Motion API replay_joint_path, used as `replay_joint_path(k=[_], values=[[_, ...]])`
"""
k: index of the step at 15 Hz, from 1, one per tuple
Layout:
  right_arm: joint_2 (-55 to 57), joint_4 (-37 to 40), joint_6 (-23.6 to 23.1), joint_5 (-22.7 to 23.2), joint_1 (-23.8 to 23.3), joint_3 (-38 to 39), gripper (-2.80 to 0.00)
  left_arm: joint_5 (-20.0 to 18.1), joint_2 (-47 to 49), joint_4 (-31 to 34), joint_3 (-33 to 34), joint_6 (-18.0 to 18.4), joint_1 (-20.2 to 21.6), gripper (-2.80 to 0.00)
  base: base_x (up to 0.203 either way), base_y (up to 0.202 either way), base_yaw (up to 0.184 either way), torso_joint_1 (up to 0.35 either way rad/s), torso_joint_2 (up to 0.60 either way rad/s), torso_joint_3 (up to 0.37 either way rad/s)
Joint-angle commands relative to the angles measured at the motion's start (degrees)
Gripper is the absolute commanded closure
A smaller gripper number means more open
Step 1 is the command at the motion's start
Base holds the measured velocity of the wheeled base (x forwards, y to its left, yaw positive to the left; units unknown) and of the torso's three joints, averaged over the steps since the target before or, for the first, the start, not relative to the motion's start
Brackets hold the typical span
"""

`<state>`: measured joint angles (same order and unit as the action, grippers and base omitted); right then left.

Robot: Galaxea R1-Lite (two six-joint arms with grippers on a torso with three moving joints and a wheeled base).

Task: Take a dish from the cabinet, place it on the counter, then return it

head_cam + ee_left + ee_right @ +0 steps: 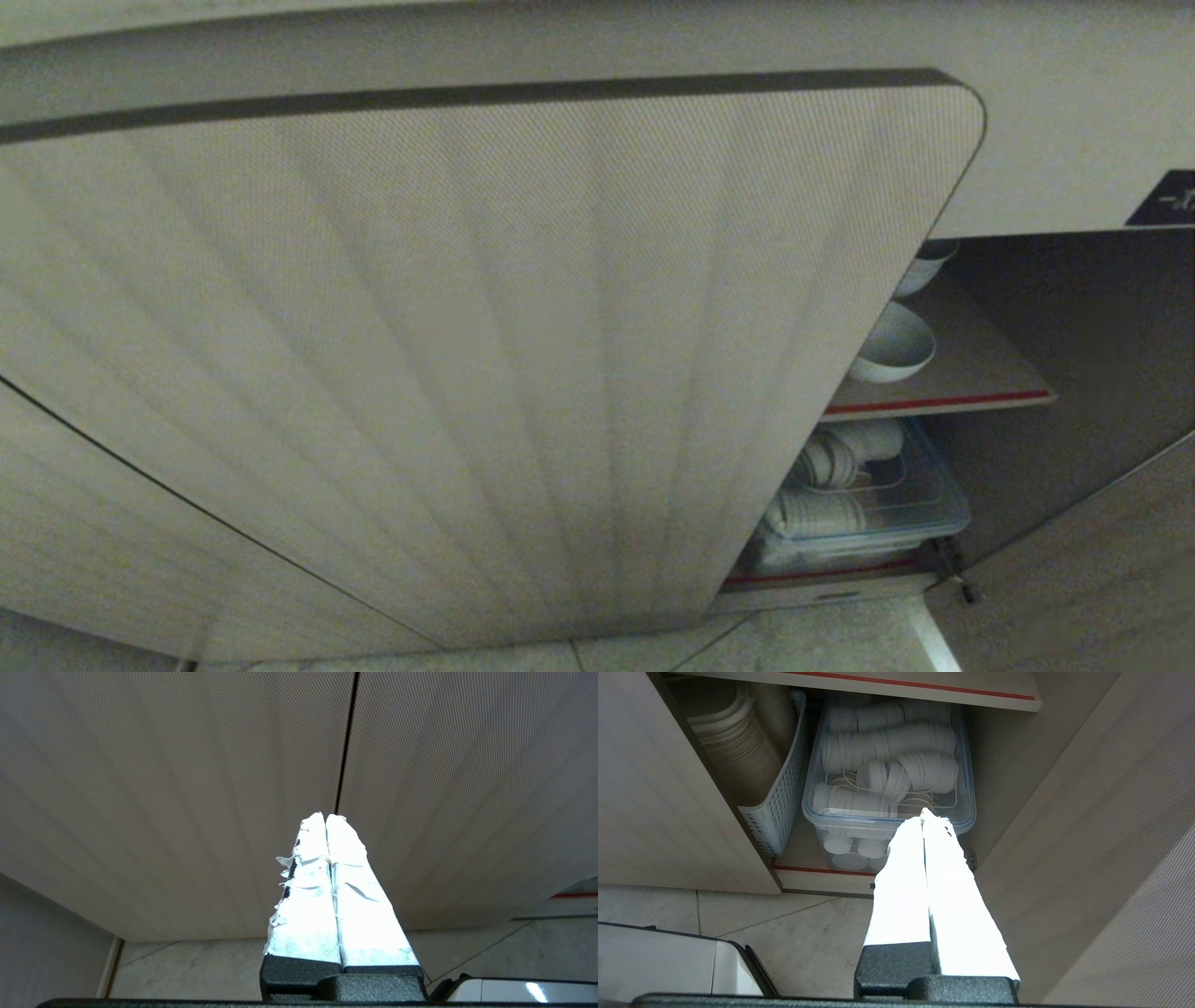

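The cabinet stands open at the right of the head view, past a beige fluted door [467, 373]. On its brown shelf with a red front edge [938, 403] sits the dish [892, 347], a white bowl half hidden by the door's edge. A second white bowl [926, 264] shows behind it. My right gripper [923, 814] is shut and empty, low before the cabinet's bottom compartment and well below the dish. My left gripper [325, 816] is shut and empty, facing the seam between two closed fluted doors [345, 742]. Neither gripper appears in the head view. The counter's top is out of view.
A clear plastic box of white lids [887, 765] and a white perforated basket of stacked brown cups [773, 807] fill the bottom compartment. The opened right-hand door [1087, 835] stands beside my right gripper. Tiled floor [784, 933] and my white base [658, 961] lie below. A black label [1167, 198] sits above.
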<state>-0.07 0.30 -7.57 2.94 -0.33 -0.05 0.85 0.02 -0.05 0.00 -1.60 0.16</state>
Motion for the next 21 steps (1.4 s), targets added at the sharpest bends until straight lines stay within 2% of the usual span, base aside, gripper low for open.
replay_joint_path(k=[1, 4, 21], values=[[0.1, 0.0, -0.1, 0.0, 0.0, 0.0, 0.00, 0.0, 0.0, 0.0, 0.0, -0.1, 0.0, 0.00, 0.000, 0.000, 0.000, 0.000, 0.00, 0.000], [0.1, 0.0, -0.1, 0.0, 0.0, 0.0, 0.00, 0.0, 0.0, 0.0, 0.0, -0.1, 0.0, 0.00, -0.084, 0.000, 0.000, 0.006, 0.00, 0.001], [0.1, 0.0, -0.1, 0.0, 0.0, 0.0, 0.00, 0.0, 0.0, 0.0, 0.0, -0.1, 0.0, 0.00, -0.193, 0.000, -0.001, 0.004, 0.00, 0.002]])
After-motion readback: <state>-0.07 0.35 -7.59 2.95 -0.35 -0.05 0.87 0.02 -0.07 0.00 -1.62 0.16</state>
